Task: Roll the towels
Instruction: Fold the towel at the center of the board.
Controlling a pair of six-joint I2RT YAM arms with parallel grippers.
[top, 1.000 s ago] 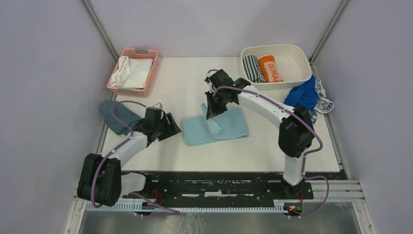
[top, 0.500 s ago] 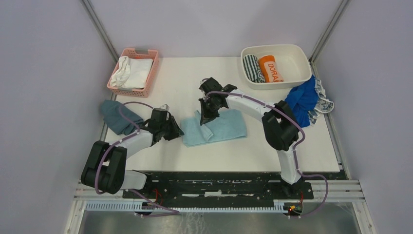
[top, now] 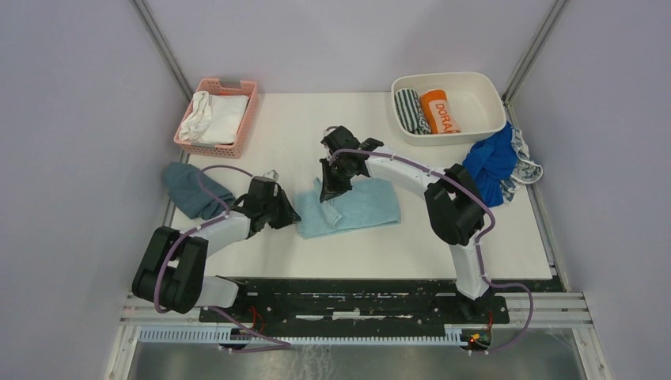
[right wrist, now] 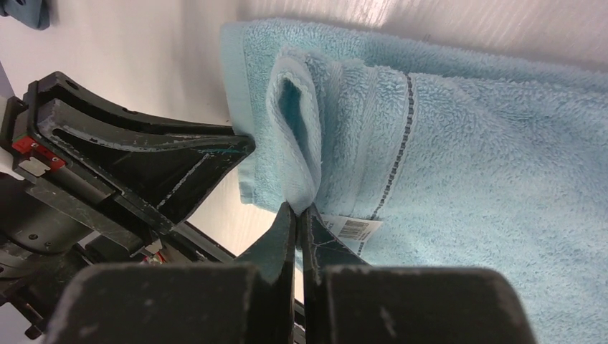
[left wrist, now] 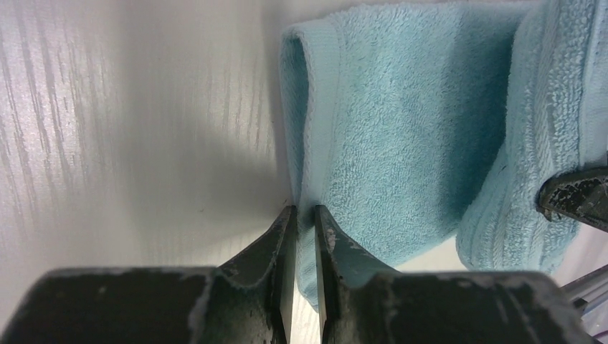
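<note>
The light blue towel lies flat at the table's middle, with its right end folded over to the left. My left gripper is shut on the towel's near left edge. My right gripper is shut on the middle of the folded-over end's left edge and holds it slightly lifted; a white barcode label shows beside it. The royal blue towel lies crumpled at the right edge, on top of the whitish patterned towel.
A pink basket with white cloths stands at the back left. A dull teal-grey cloth lies at the left edge. A white tub at the back right holds a striped roll and an orange roll.
My left gripper has moved right to the towel's left edge and closed on it. My right gripper has carried the folded edge further left.
</note>
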